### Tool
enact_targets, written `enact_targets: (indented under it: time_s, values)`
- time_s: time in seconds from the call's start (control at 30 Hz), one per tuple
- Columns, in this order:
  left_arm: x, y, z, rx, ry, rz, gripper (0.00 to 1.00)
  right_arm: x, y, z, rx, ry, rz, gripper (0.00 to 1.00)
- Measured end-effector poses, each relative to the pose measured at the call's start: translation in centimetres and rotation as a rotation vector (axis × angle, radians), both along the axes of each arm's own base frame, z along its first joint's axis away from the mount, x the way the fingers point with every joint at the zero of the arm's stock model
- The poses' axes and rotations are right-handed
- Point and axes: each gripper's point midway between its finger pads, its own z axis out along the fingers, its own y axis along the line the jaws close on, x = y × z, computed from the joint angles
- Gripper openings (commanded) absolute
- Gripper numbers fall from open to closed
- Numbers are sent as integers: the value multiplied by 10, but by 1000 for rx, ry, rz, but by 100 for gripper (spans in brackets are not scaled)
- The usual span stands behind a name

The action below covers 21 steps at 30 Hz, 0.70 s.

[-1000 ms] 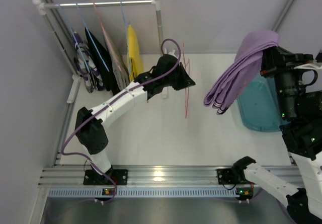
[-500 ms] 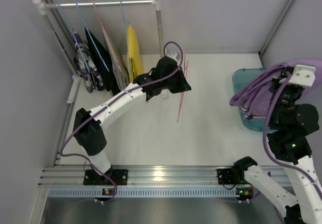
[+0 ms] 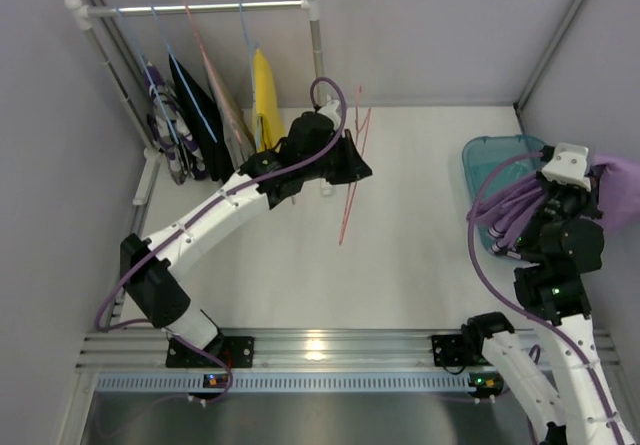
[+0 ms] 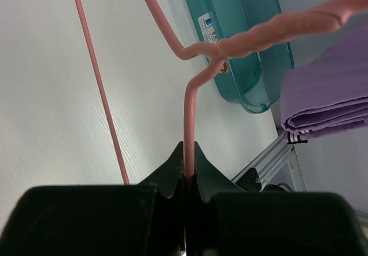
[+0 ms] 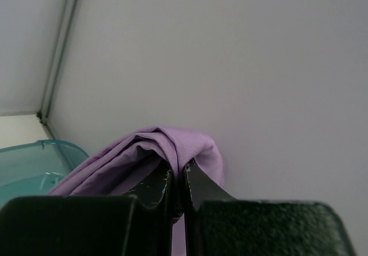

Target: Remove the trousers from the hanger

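My left gripper (image 3: 352,157) is shut on the neck of a bare pink wire hanger (image 3: 350,180) and holds it above the table; the hanger (image 4: 190,118) runs up between my jaws in the left wrist view. My right gripper (image 5: 178,172) is shut on the folded lilac-purple trousers (image 5: 167,146), which hang from it over the teal bin (image 3: 490,160). The trousers (image 3: 515,215) also show at the right in the top view. Yellow (image 3: 266,100), grey-beige (image 3: 232,115), black (image 3: 200,115) and patterned (image 3: 165,125) trousers hang on the rail (image 3: 200,8).
The white clothes rail stands at the back left with its right post (image 3: 318,55) close behind my left gripper. The teal bin (image 4: 241,43) sits at the right by the wall. An aluminium frame (image 3: 320,350) runs along the near edge.
My right arm has swung right and down, carrying the lilac trousers over the bin. My left gripper has shifted left towards the rail with the bare pink hanger.
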Motion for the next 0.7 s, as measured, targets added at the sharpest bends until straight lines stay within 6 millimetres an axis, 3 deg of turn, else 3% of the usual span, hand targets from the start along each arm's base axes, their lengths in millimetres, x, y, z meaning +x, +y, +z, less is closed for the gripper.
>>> enact_targets:
  time_s: [0.2,0.37,0.47,0.57,0.7]
  values:
    - [-3,0,-2,-3,11,-9,0,17,-21,-16,-35,75,-85,0]
    - [-7,0,-6,-1,22,-22,0,64,-32,-50,-51,193,-53,0]
    - [-7,0,-4,-3,20,-23,0,104,-32,-81,-42,285,2,0]
    - [-9,1,-1,-8,14,-33,0,148,-30,-129,-19,404,67,0]
    - [-14,1,5,-13,-6,-60,0,192,-23,-198,36,555,155,0]
